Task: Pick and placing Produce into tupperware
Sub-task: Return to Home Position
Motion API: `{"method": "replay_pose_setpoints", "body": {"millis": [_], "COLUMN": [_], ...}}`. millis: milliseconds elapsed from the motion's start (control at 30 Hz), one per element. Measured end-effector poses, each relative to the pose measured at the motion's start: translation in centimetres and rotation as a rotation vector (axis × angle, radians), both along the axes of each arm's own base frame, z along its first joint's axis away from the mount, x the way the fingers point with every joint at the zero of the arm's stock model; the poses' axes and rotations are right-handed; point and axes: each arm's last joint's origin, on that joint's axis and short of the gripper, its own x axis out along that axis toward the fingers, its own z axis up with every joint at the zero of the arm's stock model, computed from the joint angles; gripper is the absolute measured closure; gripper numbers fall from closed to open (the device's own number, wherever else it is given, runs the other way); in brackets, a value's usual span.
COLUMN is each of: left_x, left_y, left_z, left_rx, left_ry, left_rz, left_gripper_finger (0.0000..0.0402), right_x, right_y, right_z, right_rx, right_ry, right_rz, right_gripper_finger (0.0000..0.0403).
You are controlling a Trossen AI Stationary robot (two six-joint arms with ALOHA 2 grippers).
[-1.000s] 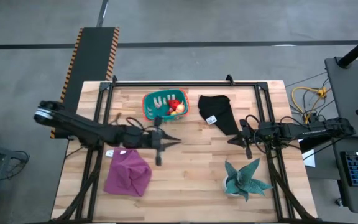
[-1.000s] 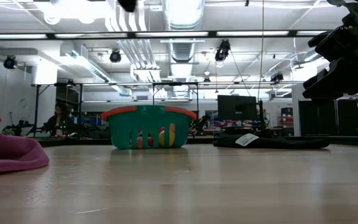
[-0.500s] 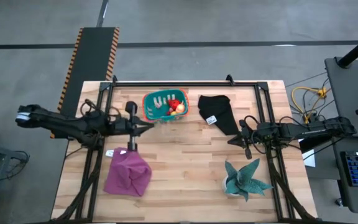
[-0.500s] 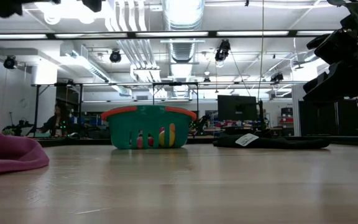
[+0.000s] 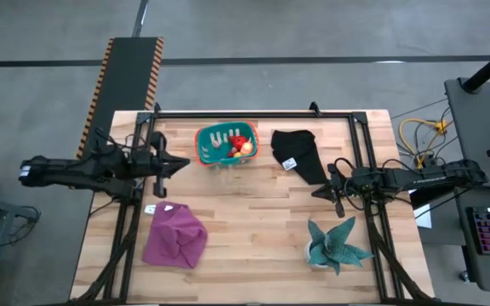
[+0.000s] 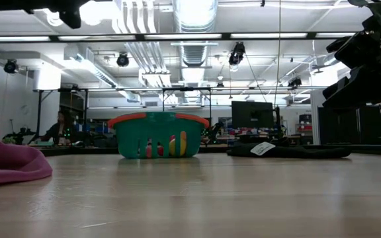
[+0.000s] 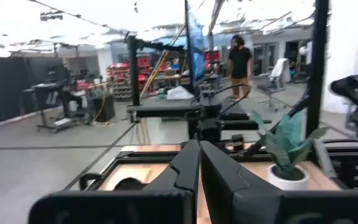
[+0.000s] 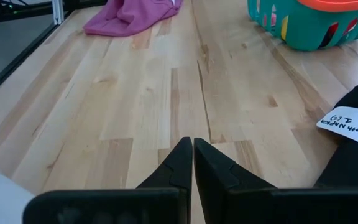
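Note:
The tupperware (image 5: 226, 144), a teal basket with an orange rim, stands on the wooden table at the far middle. It also shows in the low view (image 6: 157, 135) and the right wrist view (image 8: 309, 22). Red and yellow produce (image 5: 242, 146) lies inside it. My left gripper (image 5: 185, 161) is shut and empty, held above the table's left side, left of the basket; its wrist view shows the fingers (image 7: 199, 155) closed and pointing level across the table. My right gripper (image 5: 317, 192) is shut and empty by the right edge, pointing slightly down at bare wood (image 8: 191, 149).
A purple cloth (image 5: 175, 238) lies at the near left. A black cloth (image 5: 300, 157) with a white label lies right of the basket. A teal spiky plant (image 5: 334, 246) in a white pot stands at the near right. Bare wood lies in the middle.
My left gripper has drawn back from the table's middle toward the left edge and slightly toward the far edge, staying above the table with nothing in it. The basket and its produce have not moved.

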Motion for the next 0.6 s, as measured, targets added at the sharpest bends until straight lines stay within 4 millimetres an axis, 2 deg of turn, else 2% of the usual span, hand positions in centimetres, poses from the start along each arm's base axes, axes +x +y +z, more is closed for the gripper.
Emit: {"method": "replay_pose_setpoints", "body": {"millis": [100, 200, 367, 500, 600], "left_x": [0.1, -0.2, -1.1, -2.1, -2.8], "left_y": [-0.1, -0.1, 0.0, 0.0, 0.0], "left_z": [-1.6, -4.0, -7.6, -9.5, -9.4], "left_rx": [0.005, 0.005, -0.005, -0.035, -0.039], "left_ry": [0.014, 0.046, -0.008, -0.048, -0.108], "left_rz": [0.007, 0.029, 0.027, 0.024, 0.016], "left_gripper_finger": [0.0402, 0.0402, 0.0402, 0.0402, 0.0401], "right_x": [0.0, 0.0, 0.1, 0.1, 0.2], "right_y": [0.0, 0.0, 0.0, 0.0, 0.0], "right_z": [0.0, 0.0, 0.2, 0.4, 0.5], "right_rx": [0.0, 0.0, -0.01, -0.021, -0.021], "right_ry": [-0.001, -0.004, -0.02, -0.043, -0.057], "right_rz": [0.0, 0.0, 0.005, 0.01, 0.01], "right_gripper_finger": [0.0394, 0.0394, 0.0394, 0.0394, 0.0394]}}
